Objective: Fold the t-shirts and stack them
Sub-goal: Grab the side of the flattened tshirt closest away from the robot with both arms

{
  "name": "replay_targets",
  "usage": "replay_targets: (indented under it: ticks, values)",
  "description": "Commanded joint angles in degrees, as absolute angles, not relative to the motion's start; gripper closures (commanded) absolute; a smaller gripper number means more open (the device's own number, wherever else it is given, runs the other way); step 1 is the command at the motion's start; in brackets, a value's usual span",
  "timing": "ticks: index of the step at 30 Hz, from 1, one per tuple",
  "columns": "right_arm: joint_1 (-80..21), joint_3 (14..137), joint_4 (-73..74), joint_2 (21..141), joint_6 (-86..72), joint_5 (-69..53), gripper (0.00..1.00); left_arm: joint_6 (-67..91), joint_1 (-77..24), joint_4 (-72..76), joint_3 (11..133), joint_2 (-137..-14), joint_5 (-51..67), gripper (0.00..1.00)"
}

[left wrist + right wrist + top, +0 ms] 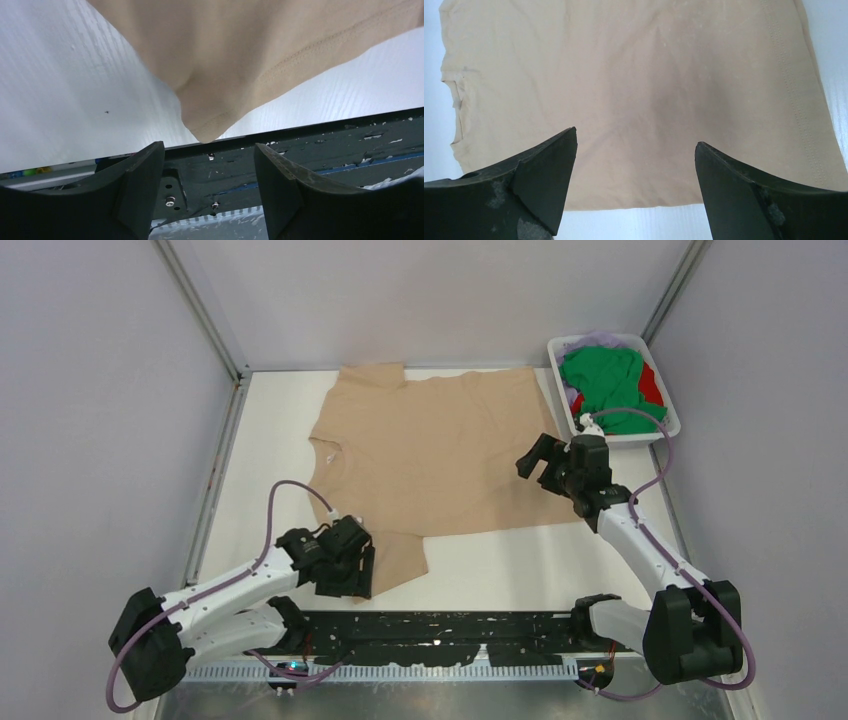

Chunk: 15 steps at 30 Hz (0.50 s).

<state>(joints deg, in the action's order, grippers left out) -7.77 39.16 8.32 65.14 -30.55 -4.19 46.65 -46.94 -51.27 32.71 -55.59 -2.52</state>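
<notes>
A large beige-tan t-shirt [430,445] lies spread flat on the white table, collar at the left and one sleeve toward the near edge. My left gripper [352,570] is open and empty beside that near sleeve; in the left wrist view the sleeve tip [210,127] lies just beyond its fingers [142,180]. My right gripper [537,458] is open and empty over the shirt's right edge; the right wrist view shows the shirt body [634,85] between its fingers [549,170]. Green [605,380], red [651,383] and lilac [595,339] shirts lie bunched in the basket.
A white plastic basket [662,400] stands at the back right corner. A black perforated rail [440,635] runs along the near table edge between the arm bases. Grey walls close in the left, back and right sides.
</notes>
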Motion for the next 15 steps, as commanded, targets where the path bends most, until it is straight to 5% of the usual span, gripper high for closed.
replay_targets:
  ticks: [1,15]
  values:
    - [-7.82,39.26,7.33,63.59,-30.27,-3.0,0.05,49.32,-50.06,-48.72,31.97,-56.76,-0.8,0.36]
    - [-7.81,36.69,8.25,60.19,-32.63,3.44,0.05,51.23,-52.29,-41.6,30.37,-66.73,-5.44,0.61]
